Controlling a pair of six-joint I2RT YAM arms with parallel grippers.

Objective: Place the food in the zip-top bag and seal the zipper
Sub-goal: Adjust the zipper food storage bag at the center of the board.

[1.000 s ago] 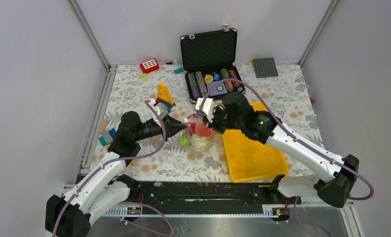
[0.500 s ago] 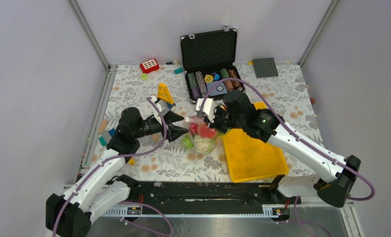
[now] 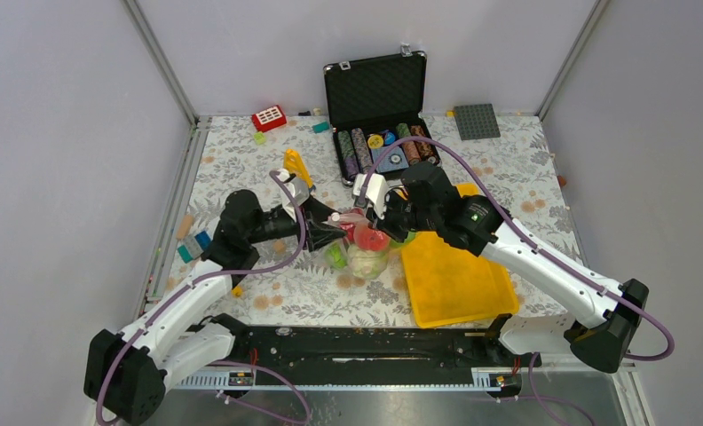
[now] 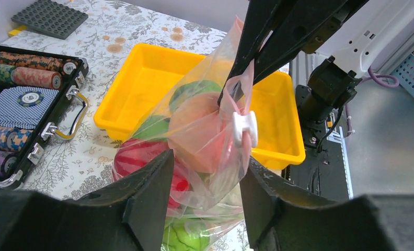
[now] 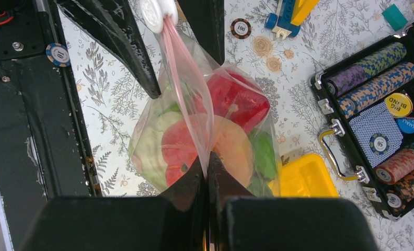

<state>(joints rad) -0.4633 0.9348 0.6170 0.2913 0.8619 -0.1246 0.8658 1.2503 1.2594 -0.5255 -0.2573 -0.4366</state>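
Note:
The zip-top bag (image 3: 363, 251) hangs in mid-table with the food inside: a red one (image 5: 239, 100), an orange-pink peach (image 5: 232, 145) and green round ones (image 4: 188, 236). My right gripper (image 5: 208, 163) is shut on the pinkish zipper (image 5: 190, 89) and holds the bag up; it also shows in the top view (image 3: 377, 222). A white slider (image 4: 245, 128) sits on the strip. My left gripper (image 4: 205, 196) is open, its jaws standing either side of the bag's slider end without pinching; in the top view it (image 3: 334, 232) is left of the bag.
A yellow tray (image 3: 459, 284) lies right of the bag. An open black case of poker chips (image 3: 379, 124) stands behind. A grey baseplate (image 3: 477, 121), a red brick (image 3: 268, 117) and a yellow toy piece (image 3: 295, 164) lie around the back and left.
My left gripper has opened, and its open jaws now straddle the slider end. My right gripper keeps its hold on the zipper.

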